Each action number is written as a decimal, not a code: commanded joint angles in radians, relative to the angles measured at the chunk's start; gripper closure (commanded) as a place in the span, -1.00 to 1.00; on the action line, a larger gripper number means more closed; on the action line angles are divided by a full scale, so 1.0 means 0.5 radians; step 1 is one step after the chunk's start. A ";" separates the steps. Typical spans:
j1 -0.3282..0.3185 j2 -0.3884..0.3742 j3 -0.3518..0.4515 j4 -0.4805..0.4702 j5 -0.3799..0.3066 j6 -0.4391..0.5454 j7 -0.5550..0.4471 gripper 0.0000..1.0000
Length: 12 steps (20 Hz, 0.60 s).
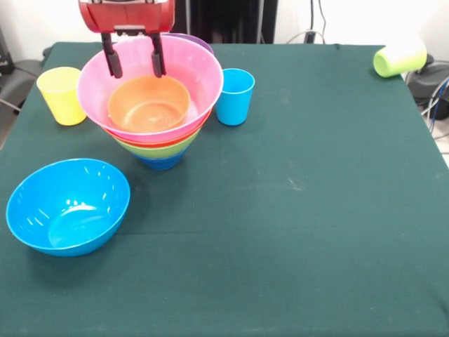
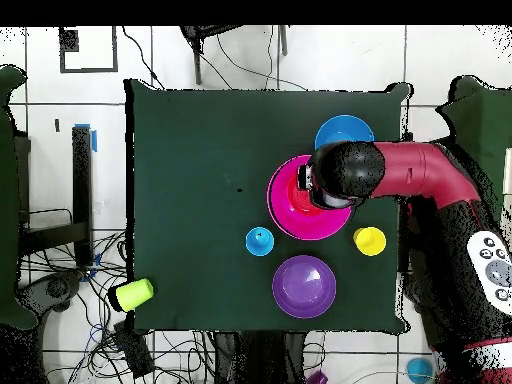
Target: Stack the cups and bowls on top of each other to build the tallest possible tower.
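The tower (image 1: pixel 151 105) stands at the back left: the large pink bowl (image 1: pixel 189 67) on top, then orange-red and lime green bowls, with the small dark blue bowl (image 1: pixel 160 162) at the bottom. The small orange bowl (image 1: pixel 149 103) lies inside the pink bowl. My gripper (image 1: pixel 135 67) hangs open and empty just above the orange bowl, fingers (image 1: pixel 112 62) inside the pink rim. The light blue bowl (image 1: pixel 68 206) sits alone at the front left. The purple bowl (image 2: pixel 304 286) sits behind the tower. The yellow cup (image 1: pixel 63 95) and light blue cup (image 1: pixel 233 96) stand upright beside the tower.
The lime green cup (image 1: pixel 400 56) lies on its side at the table's far right corner, also seen in the overhead view (image 2: pixel 132 293). In the overhead view my arm (image 2: pixel 400 175) covers part of the pink bowl (image 2: pixel 290 200). Cables lie beyond the table edge (image 1: pixel 438 133).
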 commanded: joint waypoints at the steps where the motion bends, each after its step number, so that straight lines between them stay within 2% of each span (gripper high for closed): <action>1: 0.144 0.051 0.083 -0.224 0.033 0.366 -0.407 -1.00; 5: 0.198 0.107 0.093 -0.387 0.013 0.389 -0.401 -1.00; 12: 0.289 0.070 0.082 -0.572 -0.013 0.396 -0.356 -1.00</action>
